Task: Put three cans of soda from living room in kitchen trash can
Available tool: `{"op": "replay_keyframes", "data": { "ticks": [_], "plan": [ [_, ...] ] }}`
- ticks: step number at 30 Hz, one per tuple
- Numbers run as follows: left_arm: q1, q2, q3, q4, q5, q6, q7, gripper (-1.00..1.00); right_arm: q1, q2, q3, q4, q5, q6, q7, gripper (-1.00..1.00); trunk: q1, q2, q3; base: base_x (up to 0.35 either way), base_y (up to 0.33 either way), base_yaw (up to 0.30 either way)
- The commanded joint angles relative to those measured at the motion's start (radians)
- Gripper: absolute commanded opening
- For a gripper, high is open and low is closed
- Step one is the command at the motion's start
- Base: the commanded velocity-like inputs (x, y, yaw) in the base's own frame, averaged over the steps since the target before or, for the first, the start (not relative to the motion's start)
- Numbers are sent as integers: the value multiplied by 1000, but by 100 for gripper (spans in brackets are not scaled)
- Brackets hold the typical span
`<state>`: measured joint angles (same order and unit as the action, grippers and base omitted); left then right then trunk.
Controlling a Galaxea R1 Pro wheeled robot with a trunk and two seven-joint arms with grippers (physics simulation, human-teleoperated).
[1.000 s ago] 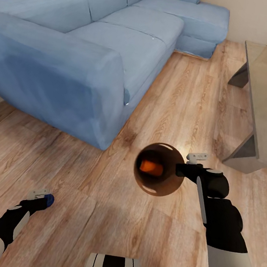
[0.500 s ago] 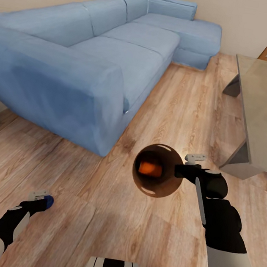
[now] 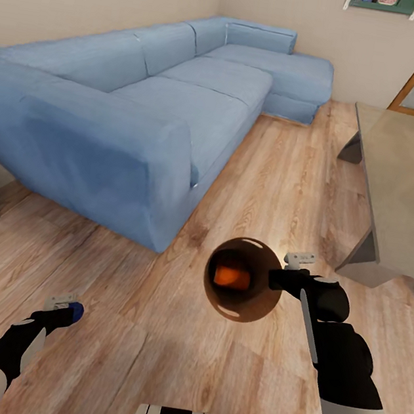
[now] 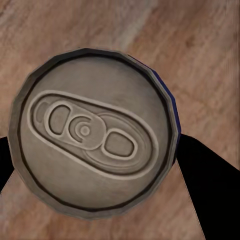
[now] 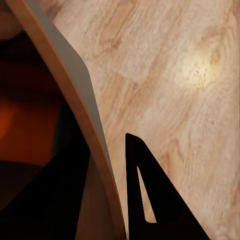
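Copper-brown, the trash can hangs from your right gripper, whose fingers pinch its rim, mouth tipped up toward the head camera. An orange soda can lies on its side within. Your left gripper clamps the dark blue soda can, silver top facing the wrist camera, long axis along the fingers. Beyond both spreads the blue corner sofa.

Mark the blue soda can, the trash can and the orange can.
blue soda can (image 4: 95,132): left wrist view, on its silver top.
trash can (image 3: 245,309): head view, on its copper outer wall.
orange can (image 3: 232,277): head view, on its side, inside the bin.
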<state>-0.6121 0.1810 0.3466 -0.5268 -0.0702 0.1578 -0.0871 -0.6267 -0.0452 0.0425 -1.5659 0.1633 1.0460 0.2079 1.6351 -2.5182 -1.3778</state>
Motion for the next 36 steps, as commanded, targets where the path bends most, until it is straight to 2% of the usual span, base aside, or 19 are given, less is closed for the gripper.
{"op": "replay_keyframes", "data": {
  "ticks": [1,5,10,13,14,15,17,19,23,27,31,36],
  "plan": [
    [0,0,0,-1,0,1,-1,-100,6,0,0,0,-19,1,5,-100,0,0,4,0,0,0],
    [0,-1,1,-43,3,43,-4,-100,20,-1,0,1,-20,1,5,-100,-2,1,20,0,0,0],
    [9,-7,1,-224,8,160,-39,-100,31,-2,0,1,-20,1,6,-100,-5,2,39,0,0,0],
    [72,-18,2,-448,11,292,-79,-100,41,-3,0,1,-20,1,7,-100,-6,3,50,0,0,0],
    [83,-19,2,-479,11,311,-85,-100,43,-3,0,1,-20,1,7,-100,-6,3,54,0,0,0],
    [104,-20,2,-549,11,359,-105,-100,44,-4,0,1,-20,1,8,-100,-7,4,58,0,0,0],
    [120,-22,2,-614,12,411,-134,-100,45,-6,-1,1,-20,1,8,-100,-8,4,66,0,0,0],
    [134,-23,1,-693,11,485,-195,-100,51,-9,-2,1,-19,1,8,-100,-9,4,74,0,0,0],
    [111,-46,-23,-716,22,511,-215,-100,75,13,19,43,42,1,18,-100,-9,4,73,0,0,0],
    [94,-69,-46,-719,22,538,-236,-100,92,35,19,99,80,1,28,-100,-9,4,73,0,0,0],
    [94,-92,-70,-719,22,564,-257,-100,92,35,19,127,113,1,37,-100,-9,4,73,0,0,0],
    [94,-121,-99,-719,22,566,-283,-100,92,35,19,127,172,1,50,-100,-9,4,73,0,0,0]
  ]
}}
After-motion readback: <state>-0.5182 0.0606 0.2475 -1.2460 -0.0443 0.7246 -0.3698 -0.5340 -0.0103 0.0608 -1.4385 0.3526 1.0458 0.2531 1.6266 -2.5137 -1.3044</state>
